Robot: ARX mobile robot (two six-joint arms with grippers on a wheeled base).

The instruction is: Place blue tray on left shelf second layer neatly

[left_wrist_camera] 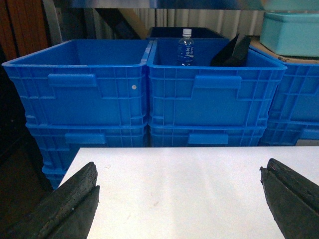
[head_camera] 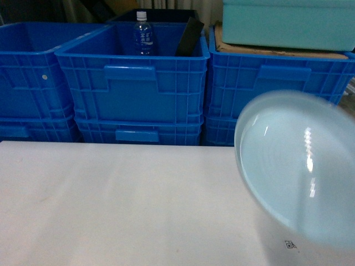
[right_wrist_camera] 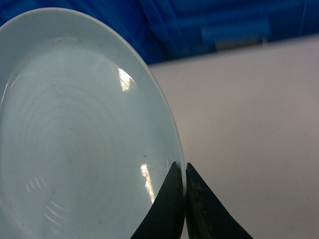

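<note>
The blue tray point(head_camera: 299, 172) is a round, pale sky-blue glossy plate held tilted in the air at the right, above the white table point(head_camera: 111, 205). In the right wrist view the blue tray point(right_wrist_camera: 75, 139) fills the left side, and my right gripper point(right_wrist_camera: 182, 169) is shut on its rim, one finger on each face. My left gripper point(left_wrist_camera: 179, 184) hangs open over the table point(left_wrist_camera: 179, 194) with nothing between its dark fingers point(left_wrist_camera: 75, 199). Neither gripper shows in the head view. The left shelf second layer is out of view.
Stacked royal-blue ribbed crates point(head_camera: 133, 83) stand behind the table's far edge. The middle crate holds a water bottle point(head_camera: 143, 34) and a dark flat object point(head_camera: 189, 36). A teal box point(head_camera: 288, 22) rests on cardboard atop the right crates. A small printed mark point(head_camera: 289, 244) lies on the table.
</note>
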